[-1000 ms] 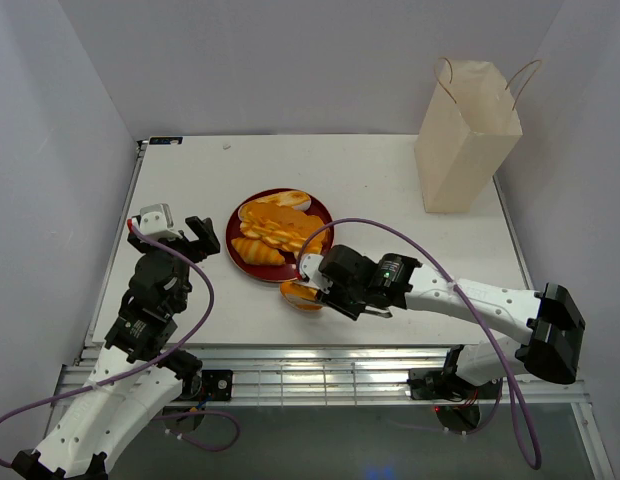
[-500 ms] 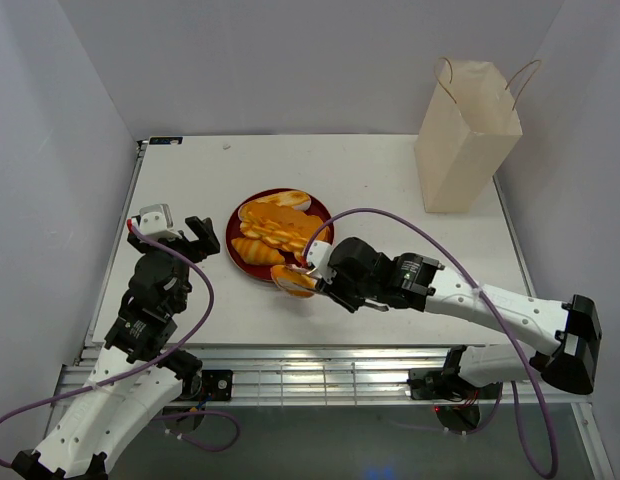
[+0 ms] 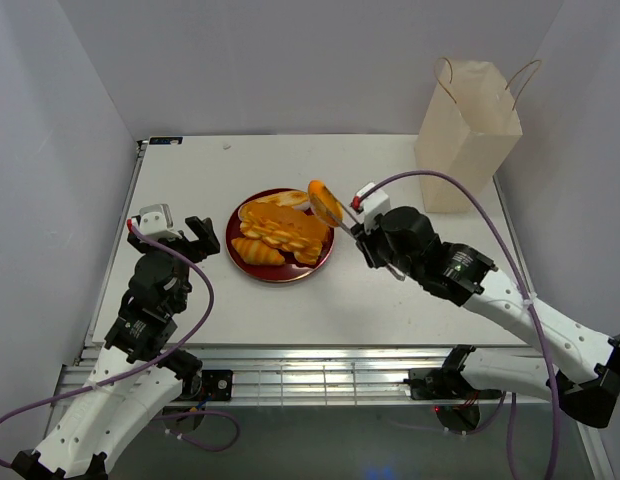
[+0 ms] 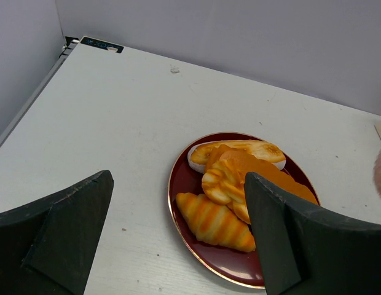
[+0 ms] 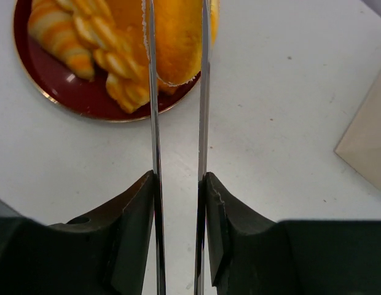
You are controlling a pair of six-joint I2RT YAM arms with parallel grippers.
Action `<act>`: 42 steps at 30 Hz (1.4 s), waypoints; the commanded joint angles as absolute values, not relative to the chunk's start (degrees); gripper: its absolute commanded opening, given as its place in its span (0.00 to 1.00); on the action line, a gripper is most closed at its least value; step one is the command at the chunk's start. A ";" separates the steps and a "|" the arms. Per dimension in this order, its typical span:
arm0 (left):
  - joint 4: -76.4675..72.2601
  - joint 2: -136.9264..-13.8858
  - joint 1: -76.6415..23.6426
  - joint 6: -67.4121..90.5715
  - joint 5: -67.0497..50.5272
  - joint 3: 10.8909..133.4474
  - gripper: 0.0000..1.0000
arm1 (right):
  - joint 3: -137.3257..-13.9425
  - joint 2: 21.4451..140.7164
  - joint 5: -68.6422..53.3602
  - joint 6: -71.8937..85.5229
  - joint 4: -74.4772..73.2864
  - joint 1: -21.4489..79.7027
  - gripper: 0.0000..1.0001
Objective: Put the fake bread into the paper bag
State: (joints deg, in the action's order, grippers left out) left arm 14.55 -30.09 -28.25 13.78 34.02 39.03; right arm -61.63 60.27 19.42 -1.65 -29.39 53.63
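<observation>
Slim metal tongs (image 5: 152, 123) are clamped between my right gripper's (image 5: 178, 190) fingers, so the gripper is shut on them. The tong tips pinch one orange piece of fake bread (image 3: 325, 202), also seen from the wrist (image 5: 178, 43), held in the air over the right rim of the dark red plate (image 3: 290, 272). More fake bread lies on the plate, with a striped croissant (image 4: 215, 221) at its near side. The paper bag (image 3: 468, 135) stands upright at the far right, well apart from the tongs. My left gripper (image 3: 175, 228) hangs open and empty left of the plate.
A corner of the bag (image 5: 369, 147) shows at the right edge of the right wrist view. Grey walls close in the table on the left, back and right. The right arm's purple cable (image 3: 460, 185) arcs between gripper and bag.
My right arm has carried the tongs and the orange bread piece from low beside the plate's near edge up and to the right, over the plate's right rim. The left arm has stayed still.
</observation>
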 commanded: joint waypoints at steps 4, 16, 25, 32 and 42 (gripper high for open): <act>13.97 -29.35 -28.48 13.62 33.40 38.76 0.98 | -68.46 56.17 27.32 -1.23 -19.09 44.83 0.32; 14.06 -28.74 -28.48 13.80 33.05 38.85 0.98 | -81.03 56.86 31.20 -0.97 -17.23 27.08 0.35; 13.97 -28.30 -28.74 13.97 32.78 38.85 0.98 | -84.37 61.87 22.33 5.88 -17.14 12.58 0.35; 14.06 -28.39 -29.00 13.98 32.52 38.85 0.98 | -83.94 66.53 11.16 7.91 -16.00 3.43 0.35; 13.98 -28.30 -29.18 13.97 32.43 38.85 0.98 | -81.04 69.43 7.82 8.61 -12.58 -2.28 0.35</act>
